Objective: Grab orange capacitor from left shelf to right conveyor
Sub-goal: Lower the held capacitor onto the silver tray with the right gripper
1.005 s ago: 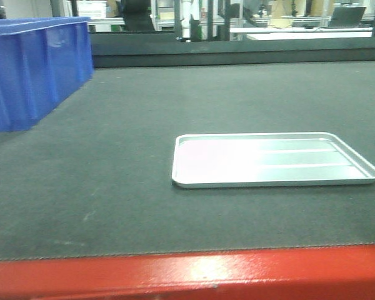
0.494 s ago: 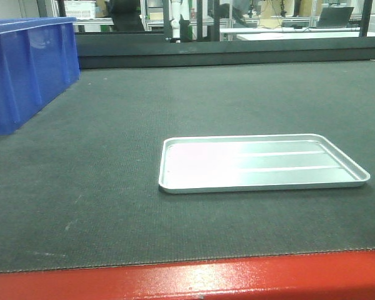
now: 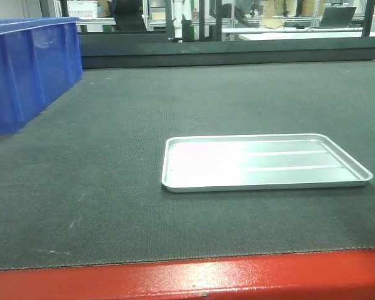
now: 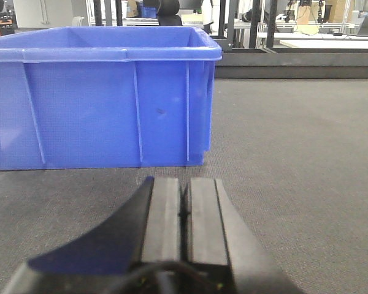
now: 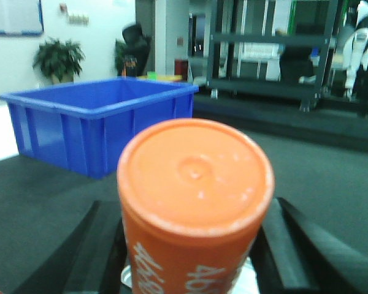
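Note:
The orange capacitor fills the right wrist view, upright, with white "4680" print on its side. My right gripper is shut on it, one black finger on each side, and holds it over the dark conveyor belt; a sliver of silver tray shows beneath it. My left gripper is shut and empty, low over the belt, facing a blue bin. In the front view the belt and its red front edge show; neither gripper does. The steel shelf is out of view.
A shallow silver tray lies on the belt at centre right. A blue plastic bin stands at the far left, also in the right wrist view. Dark racks and benches stand beyond the belt's far edge.
In the front view the tray and the blue bin have slid a little to the left, then steadied, so the camera has shifted. Nothing on the belt itself has moved.

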Tool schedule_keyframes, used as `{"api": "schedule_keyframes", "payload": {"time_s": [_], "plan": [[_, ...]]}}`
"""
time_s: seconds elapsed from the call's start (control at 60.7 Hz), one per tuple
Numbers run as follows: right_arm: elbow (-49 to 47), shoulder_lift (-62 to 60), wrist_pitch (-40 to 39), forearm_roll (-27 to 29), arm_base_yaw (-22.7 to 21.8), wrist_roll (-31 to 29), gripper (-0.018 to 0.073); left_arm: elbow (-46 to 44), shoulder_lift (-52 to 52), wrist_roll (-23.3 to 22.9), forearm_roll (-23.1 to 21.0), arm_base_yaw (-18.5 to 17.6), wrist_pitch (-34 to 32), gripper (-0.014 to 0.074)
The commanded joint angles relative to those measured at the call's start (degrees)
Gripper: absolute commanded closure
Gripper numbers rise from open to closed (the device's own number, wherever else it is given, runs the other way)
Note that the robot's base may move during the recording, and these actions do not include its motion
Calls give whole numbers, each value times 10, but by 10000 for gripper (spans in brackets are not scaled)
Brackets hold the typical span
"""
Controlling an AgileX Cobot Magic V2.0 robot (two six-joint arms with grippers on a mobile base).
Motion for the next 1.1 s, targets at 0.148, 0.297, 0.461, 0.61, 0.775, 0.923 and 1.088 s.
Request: {"api": "schedule_keyframes", "payload": {"time_s": [0.148, 0.297, 0.461, 0.61, 0.775, 0.923, 1.088], "plan": [[-18, 239, -217, -4, -2, -1, 501, -2, -6, 0, -3, 1, -48, 701], [-18, 373, -362, -4, -2, -1, 501, -2, -6, 0, -3, 1, -48, 701], [-18, 527, -504, -4, -2, -1, 501, -2, -6, 0, -3, 1, -48, 701], [-18, 633, -624, -4, -2, -1, 498, -2, -6, 0, -3, 1, -48, 701], [-18, 720, -711, -4, -2, 25, 498, -2, -6, 0, -3, 1, -48, 701], [-18, 775, -719, -4, -2, 34, 498, -2, -6, 0, -3, 1, -48, 701], [-18, 811, -735, -4, -2, 43, 475, -2, -6, 0, -3, 1, -48, 701]]}}
